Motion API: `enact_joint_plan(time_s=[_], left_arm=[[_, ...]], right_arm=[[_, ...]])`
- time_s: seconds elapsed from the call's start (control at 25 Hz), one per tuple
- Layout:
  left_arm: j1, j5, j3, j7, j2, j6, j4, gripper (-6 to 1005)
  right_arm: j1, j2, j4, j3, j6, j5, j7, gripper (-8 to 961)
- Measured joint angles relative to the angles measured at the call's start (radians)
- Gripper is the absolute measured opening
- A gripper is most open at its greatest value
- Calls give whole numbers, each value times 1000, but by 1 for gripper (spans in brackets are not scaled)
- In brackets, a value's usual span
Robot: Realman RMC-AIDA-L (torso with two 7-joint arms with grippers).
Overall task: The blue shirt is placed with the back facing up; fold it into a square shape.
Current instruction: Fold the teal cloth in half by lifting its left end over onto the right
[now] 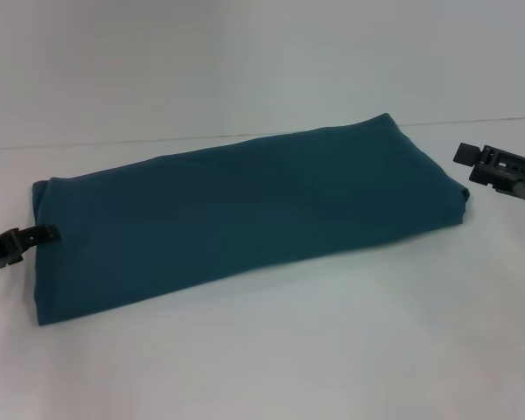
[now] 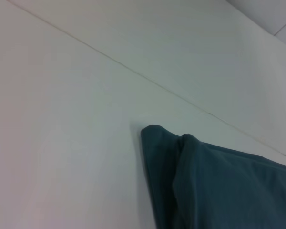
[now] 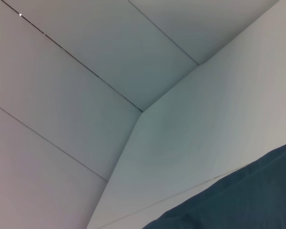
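Note:
The blue shirt [image 1: 245, 210] lies on the white table [image 1: 332, 350] as a long folded band, running from near left to far right. My left gripper [image 1: 44, 234] sits low at the band's left end, right at the cloth's edge. My right gripper [image 1: 464, 156] hovers just off the band's far right corner, apart from the cloth. In the left wrist view, a layered corner of the shirt [image 2: 219, 186] shows. An edge of the shirt [image 3: 238, 200] shows in the right wrist view.
A seam in the tabletop runs just behind the shirt, with more white tabletop [image 1: 245, 61] beyond it. Bare tabletop stretches in front of the shirt toward me.

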Motion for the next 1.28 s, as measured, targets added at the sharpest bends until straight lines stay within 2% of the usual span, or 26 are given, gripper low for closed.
enact_joint_plan(time_s=[0.84, 1.28], left_arm=[[-5, 0, 24, -2, 0, 3, -27, 827], [-71, -7, 28, -2, -8, 76, -60, 784]], right_arm=[[2, 2, 0, 2, 14, 0, -2, 850], [0, 2, 0, 1, 13, 0, -2, 848]])
